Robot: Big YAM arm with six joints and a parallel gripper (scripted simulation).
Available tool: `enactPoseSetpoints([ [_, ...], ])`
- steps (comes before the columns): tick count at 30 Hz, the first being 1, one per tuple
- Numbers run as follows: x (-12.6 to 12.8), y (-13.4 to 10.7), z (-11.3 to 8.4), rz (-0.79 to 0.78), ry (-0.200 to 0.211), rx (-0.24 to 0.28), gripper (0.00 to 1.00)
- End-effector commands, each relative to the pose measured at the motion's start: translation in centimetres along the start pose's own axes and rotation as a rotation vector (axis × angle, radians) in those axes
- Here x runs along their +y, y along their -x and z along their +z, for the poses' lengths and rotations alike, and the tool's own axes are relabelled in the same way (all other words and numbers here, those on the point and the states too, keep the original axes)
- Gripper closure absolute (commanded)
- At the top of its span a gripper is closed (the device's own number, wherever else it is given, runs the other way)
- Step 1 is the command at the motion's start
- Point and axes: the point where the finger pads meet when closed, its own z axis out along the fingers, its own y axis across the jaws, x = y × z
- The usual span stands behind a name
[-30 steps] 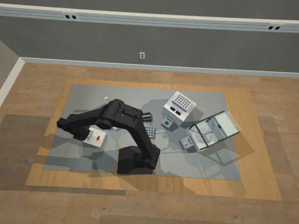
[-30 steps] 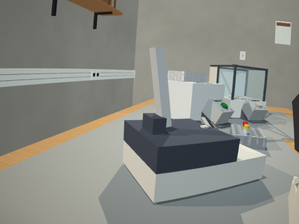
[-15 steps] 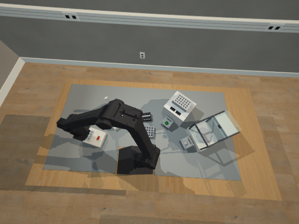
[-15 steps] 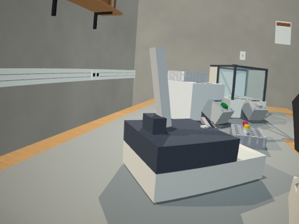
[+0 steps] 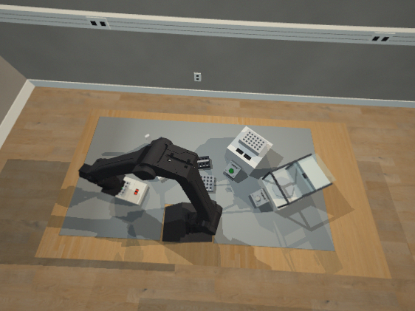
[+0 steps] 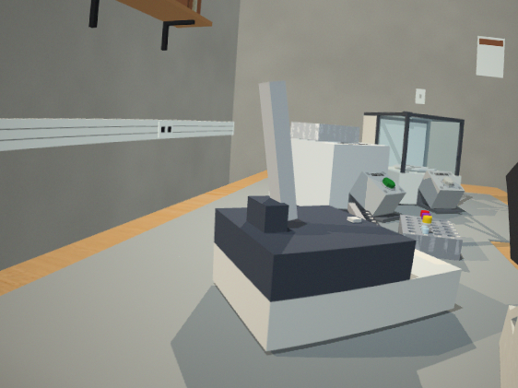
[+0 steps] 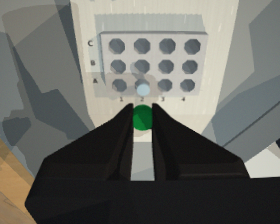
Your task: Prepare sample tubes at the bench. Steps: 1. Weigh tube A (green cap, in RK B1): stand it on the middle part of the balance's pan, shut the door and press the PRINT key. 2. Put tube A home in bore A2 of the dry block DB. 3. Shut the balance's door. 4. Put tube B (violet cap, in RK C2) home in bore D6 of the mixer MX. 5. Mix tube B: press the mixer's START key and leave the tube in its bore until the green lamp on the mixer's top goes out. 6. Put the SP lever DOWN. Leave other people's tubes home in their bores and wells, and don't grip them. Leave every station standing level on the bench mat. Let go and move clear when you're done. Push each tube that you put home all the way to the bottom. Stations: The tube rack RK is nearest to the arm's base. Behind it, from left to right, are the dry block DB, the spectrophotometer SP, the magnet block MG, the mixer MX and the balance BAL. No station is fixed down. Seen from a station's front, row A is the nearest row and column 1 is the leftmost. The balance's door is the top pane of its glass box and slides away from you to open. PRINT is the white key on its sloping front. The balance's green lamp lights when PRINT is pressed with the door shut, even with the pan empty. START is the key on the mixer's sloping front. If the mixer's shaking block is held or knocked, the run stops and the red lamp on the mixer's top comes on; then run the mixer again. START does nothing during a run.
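Note:
My gripper (image 7: 142, 112) is shut on the green cap of tube A (image 7: 143, 120). The tube's pale tip shows over the front part of bore A2 of the dry block (image 7: 154, 56) (image 5: 138, 197); its exact height is unclear. No other tube shows in that block. The balance (image 5: 276, 200) has its top door (image 5: 318, 171) slid back and the front of its top open. Its PRINT key (image 5: 258, 199) (image 6: 448, 182) is white. Tube B's violet cap (image 6: 426, 215) shows in the rack (image 6: 438, 246), partly behind a yellow cap. The mixer (image 5: 238, 160) (image 6: 313, 171) has a green START key (image 5: 231, 171) (image 6: 388, 182).
The spectrophotometer (image 6: 341, 273) stands in the foreground of the exterior view, with a tall grey bar (image 6: 278, 148) upright at its back; my arm (image 5: 166, 159) hides most of it from above. The magnet block (image 5: 204, 162) is behind the rack, beside the arm.

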Motion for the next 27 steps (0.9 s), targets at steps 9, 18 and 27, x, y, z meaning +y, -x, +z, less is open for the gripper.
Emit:
enactPoseSetpoints([
  [9,0.85,-0.31,0.85,-0.005,-0.002,0.001,0.91],
  [18,0.88,-0.34,0.81,-0.005,-0.002,0.0,0.91],
  [27,0.97,-0.4,0.79,-0.007,-0.003,-0.001,0.91],
])
